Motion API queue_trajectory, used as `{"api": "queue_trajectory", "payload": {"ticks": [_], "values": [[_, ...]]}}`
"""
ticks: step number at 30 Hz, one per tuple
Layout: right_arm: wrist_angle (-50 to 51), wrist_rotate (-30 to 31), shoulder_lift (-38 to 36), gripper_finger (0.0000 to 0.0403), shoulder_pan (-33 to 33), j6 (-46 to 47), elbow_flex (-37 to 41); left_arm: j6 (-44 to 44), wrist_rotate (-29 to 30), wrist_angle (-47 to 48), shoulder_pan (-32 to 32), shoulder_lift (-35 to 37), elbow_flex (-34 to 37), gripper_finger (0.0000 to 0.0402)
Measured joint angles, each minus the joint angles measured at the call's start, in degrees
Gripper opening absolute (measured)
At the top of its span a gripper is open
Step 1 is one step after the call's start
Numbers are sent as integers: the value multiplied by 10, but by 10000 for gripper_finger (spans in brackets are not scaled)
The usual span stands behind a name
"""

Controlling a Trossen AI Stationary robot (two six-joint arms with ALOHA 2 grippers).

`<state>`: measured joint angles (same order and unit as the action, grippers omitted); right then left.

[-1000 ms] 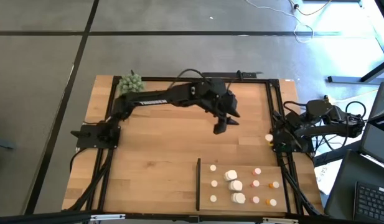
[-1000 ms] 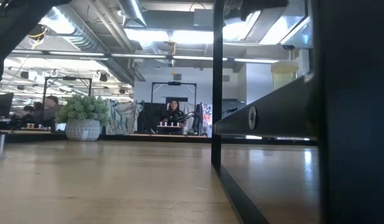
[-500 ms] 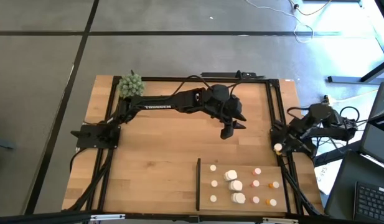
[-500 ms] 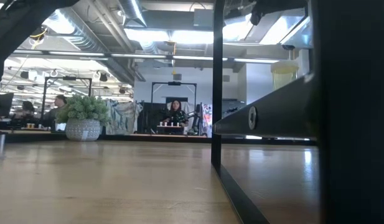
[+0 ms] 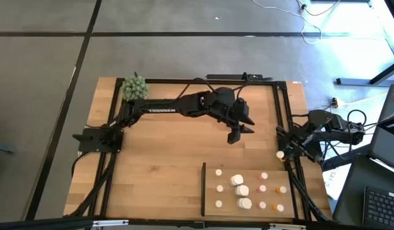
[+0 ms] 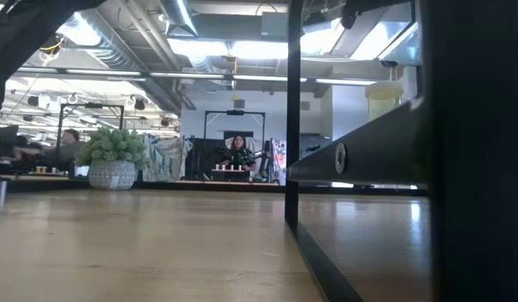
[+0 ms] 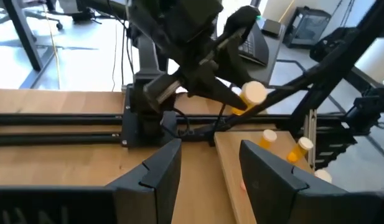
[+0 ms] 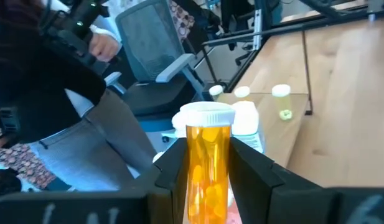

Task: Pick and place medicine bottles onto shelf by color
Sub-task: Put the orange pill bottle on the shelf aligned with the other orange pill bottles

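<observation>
Seen from above, the wooden table [image 5: 165,160] carries both dark arms. The left gripper [image 5: 235,135] hangs over the middle of the table, well apart from the shelf [image 5: 248,167], a pale panel at the near right with a thin black strip [image 5: 204,189] along its left side. On the shelf stand white bottles [image 5: 239,190] in the left part and orange bottles [image 5: 271,190] with pale caps in the right part. The right gripper [image 5: 283,153] sits at the table's right edge, just beyond the shelf's far right corner, with a white-capped orange bottle [image 5: 281,154] between its fingers. A green plant ball [image 5: 135,84] rests at the far left corner.

At table height, the low view shows bare wood, a black frame post [image 6: 293,117] and a potted plant [image 6: 112,158] at the table's far corner; people sit far off. Neither gripper appears.

Past the left wrist, the two dark fingers [image 7: 157,171] stand apart with nothing between them. Beyond them the right gripper [image 7: 235,99] grasps the orange bottle [image 7: 251,95] above the frame rail, and further orange bottles [image 7: 284,144] stand on the shelf.

Past the right wrist, the fingers [image 8: 173,168] are clamped on the orange bottle [image 8: 207,162], held upright, its white cap uppermost. Beyond it lie other bottles [image 8: 254,93] on the wood, and a person [image 8: 61,93] stands beside an office chair [image 8: 157,56].
</observation>
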<state>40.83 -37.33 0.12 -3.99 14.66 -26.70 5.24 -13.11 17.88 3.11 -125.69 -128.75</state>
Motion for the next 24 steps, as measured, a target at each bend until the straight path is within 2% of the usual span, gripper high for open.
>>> {"api": "queue_trajectory", "payload": {"ticks": [4,14,24], "values": [[1,17,0,103,0,2,0,-27,1,-18,-6,0,0,156],[1,34,0,103,0,15,0,-24,1,-93,4,0,0,156],[-9,145,2,103,0,60,0,-69,3,-56,-12,-26,-1,156]]}}
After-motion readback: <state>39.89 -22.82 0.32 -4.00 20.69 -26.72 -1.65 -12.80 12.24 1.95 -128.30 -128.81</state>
